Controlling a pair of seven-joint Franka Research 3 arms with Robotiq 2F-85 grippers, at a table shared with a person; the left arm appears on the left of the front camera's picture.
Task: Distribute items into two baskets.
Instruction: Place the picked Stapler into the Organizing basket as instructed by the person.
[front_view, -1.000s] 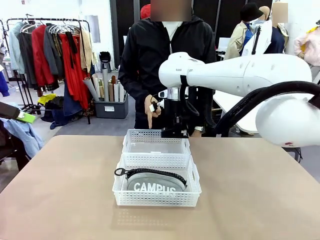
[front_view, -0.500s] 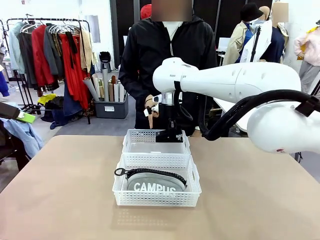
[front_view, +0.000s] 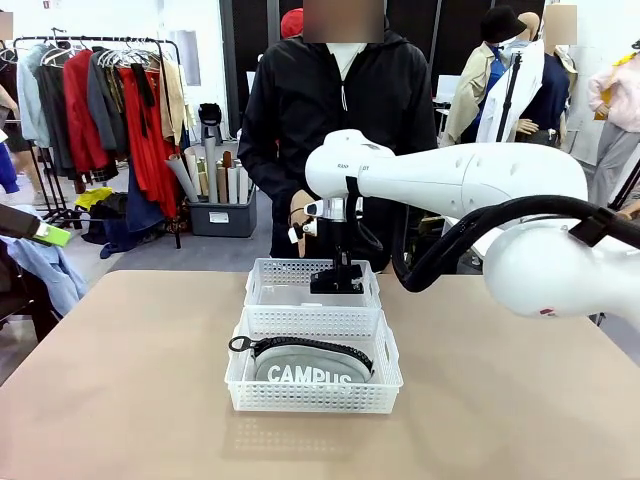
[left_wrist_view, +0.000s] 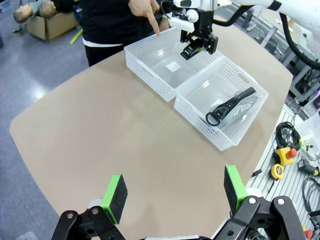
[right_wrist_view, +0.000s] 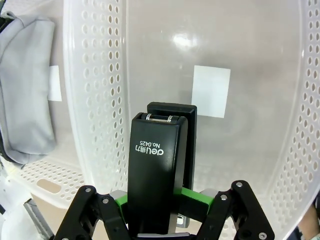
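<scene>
My right gripper (front_view: 336, 282) hangs over the far basket (front_view: 312, 291), its green-padded fingers (right_wrist_view: 194, 197) clamped on the small black stapler (right_wrist_view: 155, 170), which I hold above the basket's clear floor near a white label (right_wrist_view: 211, 91). In the wrist view the stapler's lid shows white print, and the perforated walls curve around it on both sides. The near basket (front_view: 313, 374), touching the far one end to end, holds the grey CAMPUS pouch (front_view: 312, 364) with its black zipper running along the top. My left gripper (left_wrist_view: 172, 189) hovers well back over the bare tan table (front_view: 120, 380), jaws spread wide and holding nothing. Across the table, a person in a black jacket points one hand (left_wrist_view: 145, 11) down at the far basket's edge.
</scene>
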